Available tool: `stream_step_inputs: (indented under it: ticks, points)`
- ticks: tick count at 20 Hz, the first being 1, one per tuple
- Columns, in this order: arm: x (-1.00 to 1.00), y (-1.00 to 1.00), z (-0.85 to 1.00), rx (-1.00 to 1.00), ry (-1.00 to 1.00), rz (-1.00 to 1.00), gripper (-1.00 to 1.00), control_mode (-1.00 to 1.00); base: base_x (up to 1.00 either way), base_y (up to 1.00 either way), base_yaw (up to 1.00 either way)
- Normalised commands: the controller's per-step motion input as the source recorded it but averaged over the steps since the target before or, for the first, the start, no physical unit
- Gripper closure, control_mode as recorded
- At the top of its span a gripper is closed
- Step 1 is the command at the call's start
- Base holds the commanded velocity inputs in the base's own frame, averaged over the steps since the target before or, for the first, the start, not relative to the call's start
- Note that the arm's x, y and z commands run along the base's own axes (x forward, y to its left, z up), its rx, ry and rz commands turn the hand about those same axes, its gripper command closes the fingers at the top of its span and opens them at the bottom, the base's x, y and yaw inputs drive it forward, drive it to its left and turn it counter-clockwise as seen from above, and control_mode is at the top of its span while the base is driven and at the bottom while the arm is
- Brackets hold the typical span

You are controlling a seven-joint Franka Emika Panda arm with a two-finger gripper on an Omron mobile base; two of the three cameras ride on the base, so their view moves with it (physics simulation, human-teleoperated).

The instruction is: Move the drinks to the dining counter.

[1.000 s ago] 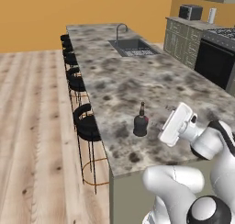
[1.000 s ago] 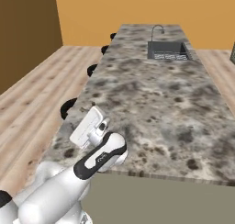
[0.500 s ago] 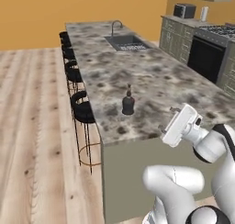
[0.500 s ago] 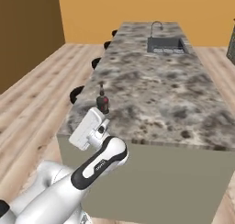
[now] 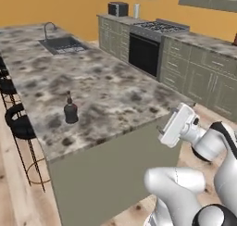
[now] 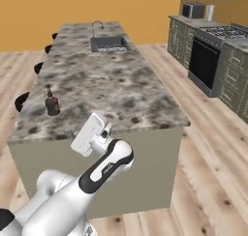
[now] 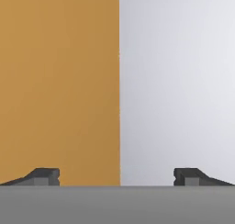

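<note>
The gripper (image 7: 117,177) stands spread as wide as it goes, the two dark finger tips far apart with nothing between them; it holds nothing. From the hand's own view it looks out at a flat split of orange wall and pale grey, with no bottle ahead of it. In the base views the white hand is raised off the near end of the dining counter (image 5: 115,88), beyond the counter's short edge and tilted upward, away from the top.

One drink is already on that counter: the squat black bottle (image 5: 70,111) with the thin neck stands upright on the speckled marble, near the long edge where the black stools (image 5: 18,123) are tucked, well short of the steel sink (image 5: 62,44) at the far end. From the right base view the same bottle (image 6: 51,103) sits forward and to the left of the hand, well apart from it, its long axis straight up.

I'd judge this bottle is delivered and the arm is free to go after the other drink. That bottle is not on this counter top, so which way it lies from the open hand I cannot tell
</note>
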Motion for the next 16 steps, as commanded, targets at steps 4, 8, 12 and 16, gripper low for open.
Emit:
stream_step_inputs:
  ticks: [4, 8, 12, 16]
  points:
    - [0.00, 0.00, 0.00, 0.00, 0.00, 0.00, -1.00, 1.00, 0.03, -0.74, -0.72]
    - [0.00, 0.00, 0.00, 0.00, 0.00, 0.00, -1.00, 1.00, 0.00, -0.67, -0.74]
    - [0.00, 0.00, 0.00, 0.00, 0.00, 0.00, -1.00, 1.00, -0.02, -0.51, -0.75]
    - [0.00, 0.00, 0.00, 0.00, 0.00, 0.00, -1.00, 1.00, -0.01, -0.44, -0.76]
